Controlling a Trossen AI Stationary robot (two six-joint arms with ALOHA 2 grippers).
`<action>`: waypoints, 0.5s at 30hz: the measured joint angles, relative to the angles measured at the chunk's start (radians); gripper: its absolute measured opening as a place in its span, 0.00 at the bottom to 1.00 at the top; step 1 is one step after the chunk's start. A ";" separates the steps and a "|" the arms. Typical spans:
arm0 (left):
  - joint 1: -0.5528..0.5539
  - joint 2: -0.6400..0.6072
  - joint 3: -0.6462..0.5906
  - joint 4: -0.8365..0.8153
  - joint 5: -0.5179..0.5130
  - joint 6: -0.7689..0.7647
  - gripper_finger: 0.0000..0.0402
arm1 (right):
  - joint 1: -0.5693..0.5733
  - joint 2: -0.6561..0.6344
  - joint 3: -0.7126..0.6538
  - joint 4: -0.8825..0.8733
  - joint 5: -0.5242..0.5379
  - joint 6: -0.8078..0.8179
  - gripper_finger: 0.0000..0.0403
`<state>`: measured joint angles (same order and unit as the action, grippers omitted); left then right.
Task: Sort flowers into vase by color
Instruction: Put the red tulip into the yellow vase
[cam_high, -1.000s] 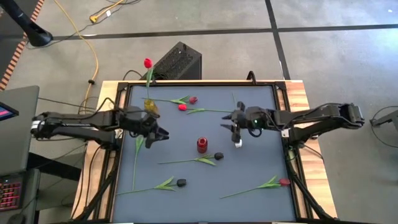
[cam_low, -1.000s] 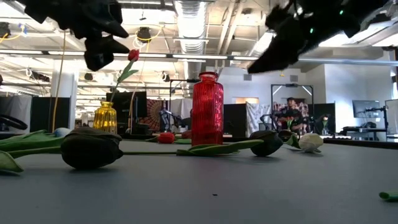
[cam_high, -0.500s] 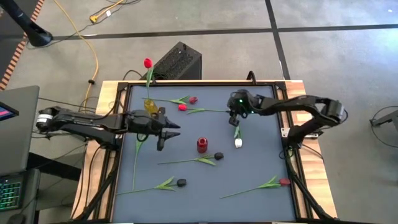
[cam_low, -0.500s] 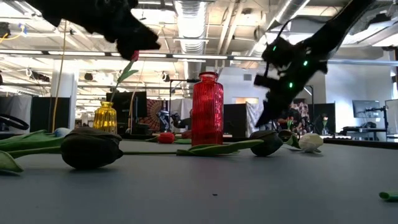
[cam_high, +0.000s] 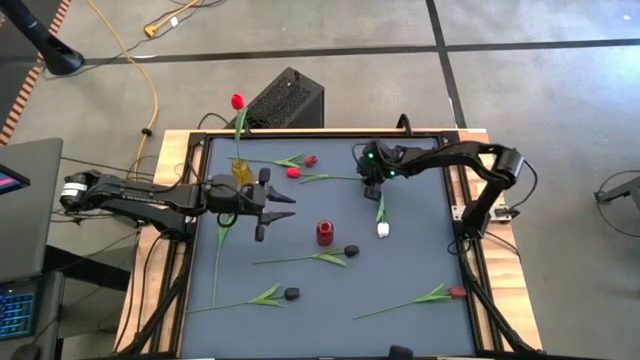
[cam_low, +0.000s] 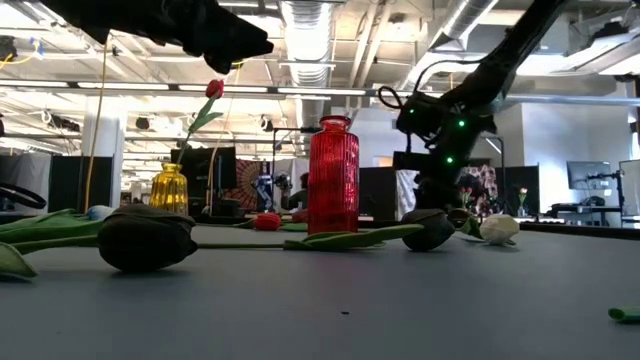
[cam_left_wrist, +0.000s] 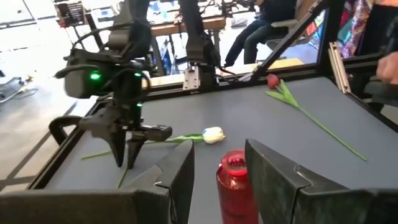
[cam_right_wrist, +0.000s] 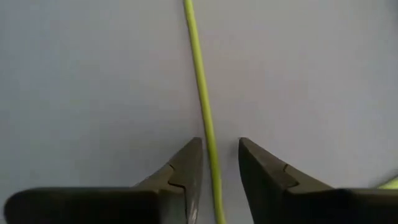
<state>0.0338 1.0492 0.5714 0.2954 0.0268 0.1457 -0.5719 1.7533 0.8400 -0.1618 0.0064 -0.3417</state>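
Observation:
My right gripper points down at the table, open, its fingers on either side of a thin green stem. The stem seems to belong to the red tulip lying to the gripper's left; I see no touch. My left gripper hovers open, left of the red vase, which shows between its fingers in the left wrist view. A yellow vase holds one red tulip upright. Red tulips and near-black tulips lie flat on the mat.
A black box stands beyond the far edge. Another long stem lies near the left edge, its head hidden under my left arm. The mat's near middle is bare. People sit in the room behind the table.
My right gripper has moved toward the far edge and a little left, tipped its fingers down and lowered onto a red tulip's stem. My left gripper has travelled right, toward the red vase. The flowers and vases have kept their places.

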 joint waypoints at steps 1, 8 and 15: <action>0.000 0.000 0.000 -0.002 0.003 0.003 0.33 | -0.005 0.012 0.014 -0.024 -0.008 0.001 0.30; 0.001 -0.002 -0.001 -0.008 0.004 0.053 0.33 | -0.017 0.055 0.046 -0.113 -0.107 0.092 0.12; 0.001 -0.002 -0.001 -0.012 0.004 0.060 0.33 | 0.004 -0.009 0.034 -0.087 -0.116 0.219 0.04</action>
<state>0.0345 1.0473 0.5709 0.2832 0.0303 0.2059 -0.5677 1.7440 0.8745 -0.2492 -0.1098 -0.1225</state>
